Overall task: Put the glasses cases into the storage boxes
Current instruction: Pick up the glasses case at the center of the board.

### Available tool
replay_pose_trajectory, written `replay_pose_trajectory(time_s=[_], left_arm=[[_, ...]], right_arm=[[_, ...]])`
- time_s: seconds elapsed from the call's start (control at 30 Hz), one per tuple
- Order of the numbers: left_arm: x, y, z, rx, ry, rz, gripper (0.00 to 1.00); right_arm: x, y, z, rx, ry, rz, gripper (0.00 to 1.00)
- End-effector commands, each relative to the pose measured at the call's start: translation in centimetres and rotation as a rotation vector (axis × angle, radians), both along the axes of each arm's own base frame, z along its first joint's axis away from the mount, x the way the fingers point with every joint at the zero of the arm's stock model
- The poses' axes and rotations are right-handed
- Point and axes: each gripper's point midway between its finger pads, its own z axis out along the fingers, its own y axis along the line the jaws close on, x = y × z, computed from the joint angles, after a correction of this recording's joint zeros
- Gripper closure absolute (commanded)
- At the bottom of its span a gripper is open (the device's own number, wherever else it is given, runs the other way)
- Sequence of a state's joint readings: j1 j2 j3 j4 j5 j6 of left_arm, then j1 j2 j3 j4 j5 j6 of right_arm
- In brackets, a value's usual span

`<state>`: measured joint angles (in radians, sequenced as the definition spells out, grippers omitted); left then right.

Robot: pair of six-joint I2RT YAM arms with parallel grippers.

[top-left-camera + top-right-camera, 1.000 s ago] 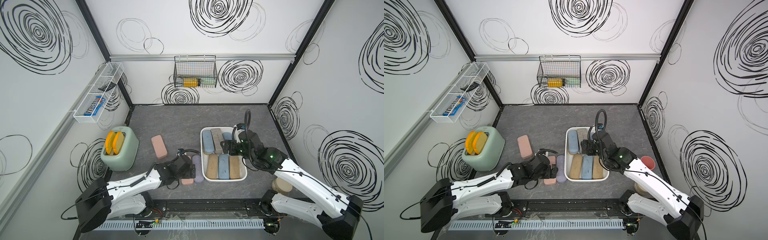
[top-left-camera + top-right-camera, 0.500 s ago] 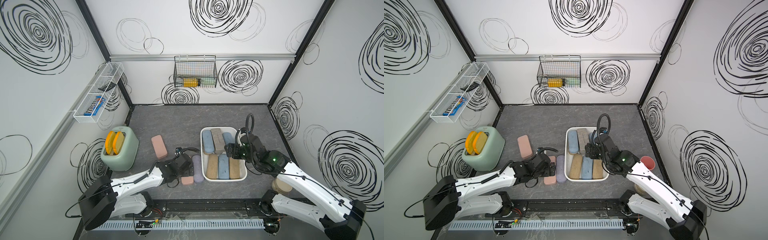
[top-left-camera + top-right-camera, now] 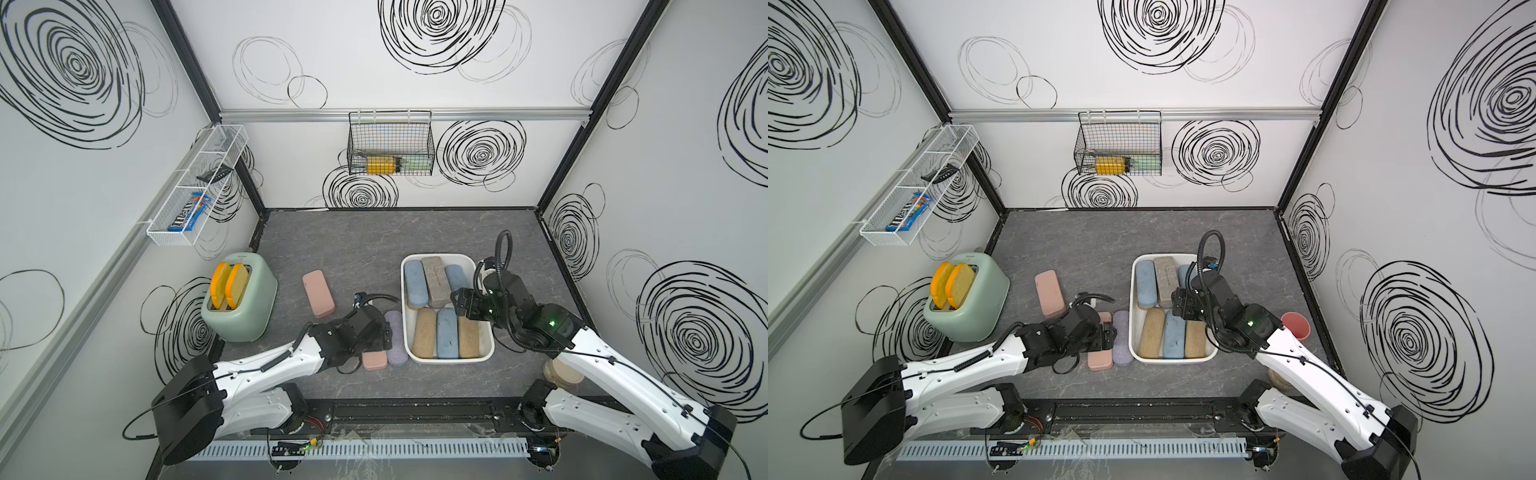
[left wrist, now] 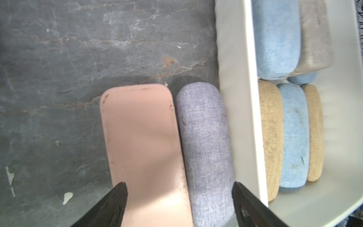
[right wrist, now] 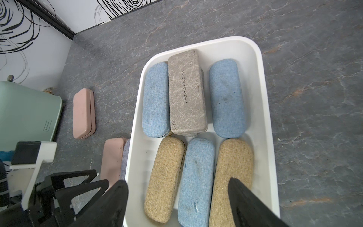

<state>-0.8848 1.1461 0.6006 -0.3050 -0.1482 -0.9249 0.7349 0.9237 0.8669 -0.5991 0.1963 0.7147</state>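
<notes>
Little has changed. The left jaws still straddle the pink case (image 4: 141, 137) and lilac case (image 4: 204, 141), side by side on the worktop (image 3: 353, 237) at 8 o'clock of the white tub (image 5: 263, 118). Whether they pinch, I cannot tell. The right jaws, released and empty, have drifted slightly toward 4 o'clock above the packed cases (image 5: 188, 92) inside.

There were three blue cases (image 3: 416, 282), two tan cases (image 3: 424, 332) and one grey case (image 3: 436, 280) in one white tub (image 3: 450, 360), two pink cases (image 3: 318, 293) and one lilac case (image 3: 395, 340) on the worktop (image 3: 353, 241), one toaster (image 3: 249, 316), two toast slices (image 3: 228, 284).
</notes>
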Motion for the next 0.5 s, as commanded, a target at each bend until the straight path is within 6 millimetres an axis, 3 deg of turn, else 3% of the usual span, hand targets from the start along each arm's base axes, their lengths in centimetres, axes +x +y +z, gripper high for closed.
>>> replay_pose_trajectory(time_s=[0.0,0.3,0.47], left_arm=[[0.7,-2.1,1.8,-0.101,-0.017,-0.004,0.17],[0.1,-4.5,1.1,-0.168,0.026,-0.042,0.25],[0.4,-4.5,0.3,-0.147,0.033,-0.030,0.31]], right_arm=[[-0.4,-0.4,-0.4,-0.004,0.009,-0.012,0.16],[-0.6,-0.5,-0.7,0.000,0.009,-0.013,0.16],[-0.5,-0.5,-0.8,-0.001,0.008,-0.015,0.17]])
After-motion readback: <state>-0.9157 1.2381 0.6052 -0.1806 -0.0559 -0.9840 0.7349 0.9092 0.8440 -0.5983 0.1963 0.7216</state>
